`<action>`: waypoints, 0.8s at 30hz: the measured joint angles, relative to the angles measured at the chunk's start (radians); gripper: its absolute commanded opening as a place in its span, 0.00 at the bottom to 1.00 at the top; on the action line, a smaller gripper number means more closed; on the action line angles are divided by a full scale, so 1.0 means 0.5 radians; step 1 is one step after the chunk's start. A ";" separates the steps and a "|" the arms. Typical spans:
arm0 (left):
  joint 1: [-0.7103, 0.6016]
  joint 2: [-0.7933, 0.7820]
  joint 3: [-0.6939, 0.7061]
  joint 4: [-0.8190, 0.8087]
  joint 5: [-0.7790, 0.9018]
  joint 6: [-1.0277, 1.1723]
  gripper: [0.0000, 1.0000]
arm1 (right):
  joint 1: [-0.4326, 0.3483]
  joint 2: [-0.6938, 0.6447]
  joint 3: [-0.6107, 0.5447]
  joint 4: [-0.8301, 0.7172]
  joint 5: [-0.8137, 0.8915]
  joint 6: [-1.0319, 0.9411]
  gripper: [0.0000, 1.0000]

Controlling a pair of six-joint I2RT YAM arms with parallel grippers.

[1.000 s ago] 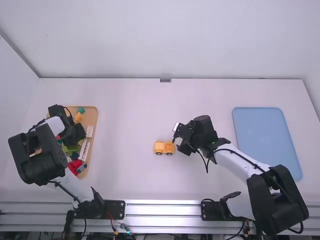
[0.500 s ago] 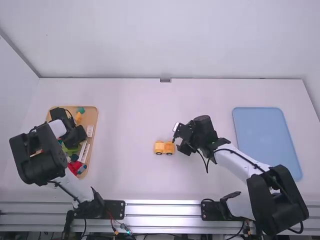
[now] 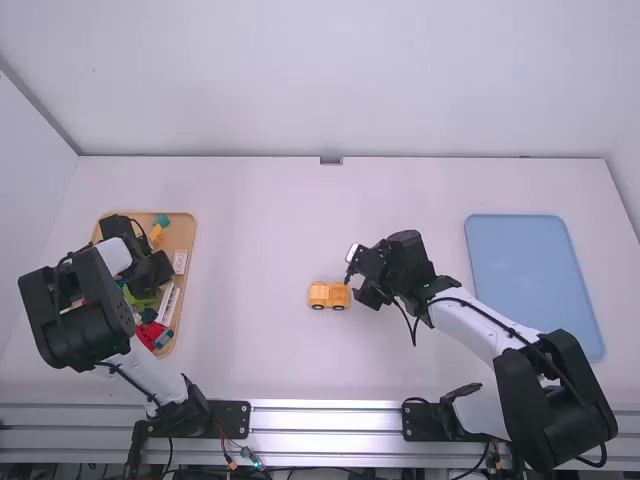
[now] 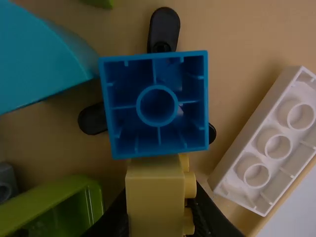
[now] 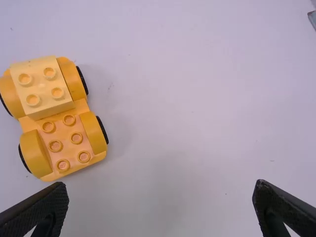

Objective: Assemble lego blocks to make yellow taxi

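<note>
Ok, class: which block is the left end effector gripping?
The yellow block, its studs to the side; the blue block and white block show hollow undersides instead.

Car (image 3: 329, 295) between block tray (image 3: 182, 228) and other tray (image 3: 532, 275).

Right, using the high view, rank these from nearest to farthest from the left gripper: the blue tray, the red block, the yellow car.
1. Red block: nearest, at the left, in the wooden tray.
2. Yellow car: next, near the middle.
3. Blue tray: farthest, over at the right.
</note>
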 measured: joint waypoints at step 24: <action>-1.191 -0.982 -0.525 0.973 0.404 0.686 0.02 | -0.375 0.153 0.269 0.746 -1.179 1.390 0.98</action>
